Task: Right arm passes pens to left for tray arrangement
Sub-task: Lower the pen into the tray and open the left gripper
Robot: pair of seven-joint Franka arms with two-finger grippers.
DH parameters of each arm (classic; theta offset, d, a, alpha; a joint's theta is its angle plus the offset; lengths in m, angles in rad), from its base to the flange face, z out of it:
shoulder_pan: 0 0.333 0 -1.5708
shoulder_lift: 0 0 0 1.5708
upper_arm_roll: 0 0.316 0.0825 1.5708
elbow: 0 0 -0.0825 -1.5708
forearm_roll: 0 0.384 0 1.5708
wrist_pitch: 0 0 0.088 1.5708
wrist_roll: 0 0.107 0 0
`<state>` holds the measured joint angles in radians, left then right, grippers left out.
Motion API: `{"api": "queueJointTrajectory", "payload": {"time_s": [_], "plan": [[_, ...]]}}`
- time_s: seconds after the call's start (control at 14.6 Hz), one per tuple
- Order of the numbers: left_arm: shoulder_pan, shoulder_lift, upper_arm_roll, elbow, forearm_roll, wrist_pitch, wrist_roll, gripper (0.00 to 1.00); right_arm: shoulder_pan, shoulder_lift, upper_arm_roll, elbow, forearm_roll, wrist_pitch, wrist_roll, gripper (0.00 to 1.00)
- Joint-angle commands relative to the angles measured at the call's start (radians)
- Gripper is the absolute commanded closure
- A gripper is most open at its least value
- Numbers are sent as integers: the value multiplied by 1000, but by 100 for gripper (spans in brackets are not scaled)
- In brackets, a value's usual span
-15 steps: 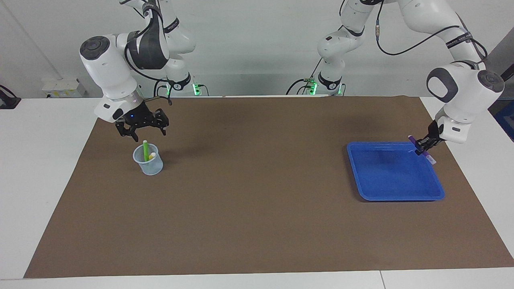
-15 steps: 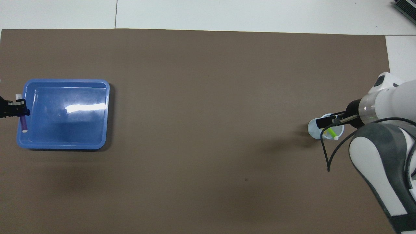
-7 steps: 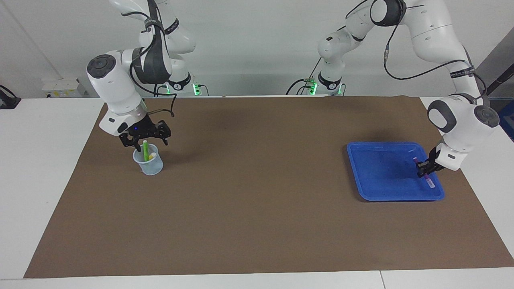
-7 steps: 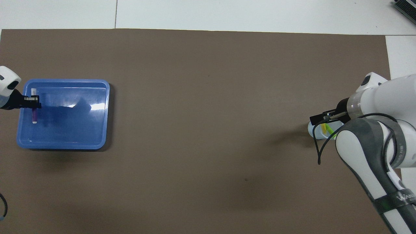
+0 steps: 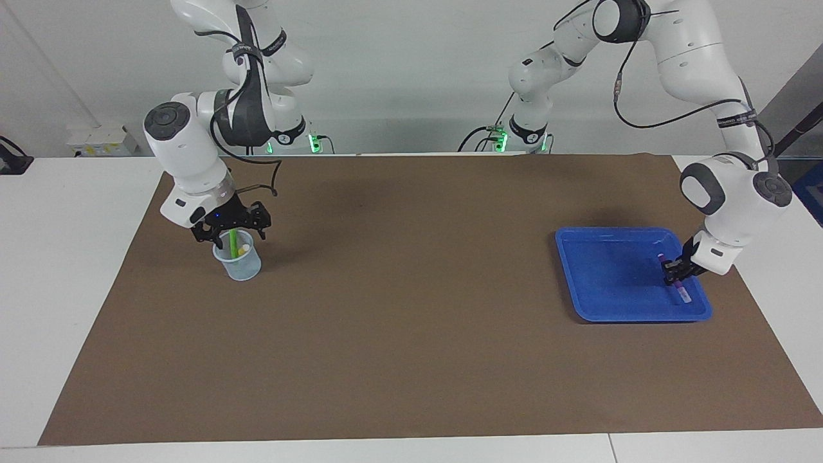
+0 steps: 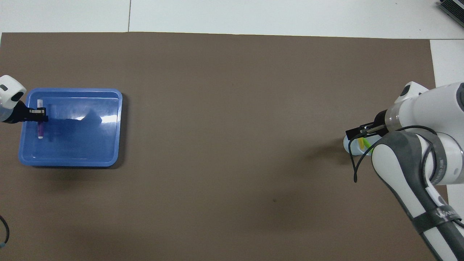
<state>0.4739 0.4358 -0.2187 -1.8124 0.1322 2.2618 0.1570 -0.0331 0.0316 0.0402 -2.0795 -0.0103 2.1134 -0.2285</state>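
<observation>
A: What changed at the right arm's end of the table in that last second?

B: The right gripper (image 5: 229, 233) came down. A moment before it hung above the cup (image 5: 238, 260); now its spread fingers stood at both sides of the green pen (image 5: 232, 243), down at the cup's rim. The yellow pen (image 5: 242, 249) leaned beside the green one in the same cup.

A: Did it hold the green pen already?

B: No, the fingers were wide apart and not yet pressed on it. I judged that the next grasp was being prepared.

A: And at the left arm's end?

B: The left gripper (image 5: 676, 272) also went down. Earlier it carried the purple pen (image 5: 679, 287) above the edge of the blue tray (image 5: 604, 313); now it was low inside the tray, along the side at the left arm's end. Its fingers were pressed together on the pen, whose pale tip pointed away from the robots.

A: Was the pen lying on the tray floor?

B: I could not tell if it touched. It was not released, so the first pen was almost placed and two pens remained in the cup
</observation>
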Motion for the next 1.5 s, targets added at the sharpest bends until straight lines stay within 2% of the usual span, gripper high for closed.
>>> {"api": "queueJointTrajectory", "payload": {"time_s": [0.0, 0.07, 0.21, 0.27, 0.34, 0.48, 0.62, 0.82, 0.96, 1.03, 1.3, 1.44], "plan": [[-12, -23, 5, -42, 15, 19, 9, 100, -13, -1, 7, -43, -39, 40, -9, 3], [-14, -23, 5, -45, 15, 18, 10, 95, -14, -2, 7, -51, -40, 40, -3, 4], [-15, -25, 5, -54, 15, 15, 10, 74, -13, -5, 7, -62, -40, 43, 26, 4], [-17, -26, 5, -54, 15, 13, 10, 65, -13, -5, 9, -62, -40, 43, 29, 7], [-15, -26, 5, -54, 15, 12, 10, 49, -13, -5, 7, -62, -40, 43, 29, 15], [-14, -26, 5, -53, 15, 7, 10, 46, -13, -5, 7, -62, -40, 45, 29, 25], [-17, -26, 5, -41, 15, -20, 7, 42, -13, -4, 7, -62, -40, 50, 29, 27], [-20, -48, -2, 27, 4, -158, -2, 42, -11, -2, 7, -62, -54, 88, 29, 27], [-20, -110, -5, 35, -67, -230, -11, 37, -11, -1, 7, -62, -57, 91, 31, 27], [-23, -147, -4, 30, -128, -276, -19, 31, -13, 1, 7, -62, -57, 91, 31, 27], [-87, -267, -8, 35, -176, -471, -137, 25, -14, 4, 7, -76, -57, 94, 35, 27], [-112, -325, -10, 35, -200, -560, -152, 13, -14, 4, 7, -76, -57, 94, 32, 34]]}}
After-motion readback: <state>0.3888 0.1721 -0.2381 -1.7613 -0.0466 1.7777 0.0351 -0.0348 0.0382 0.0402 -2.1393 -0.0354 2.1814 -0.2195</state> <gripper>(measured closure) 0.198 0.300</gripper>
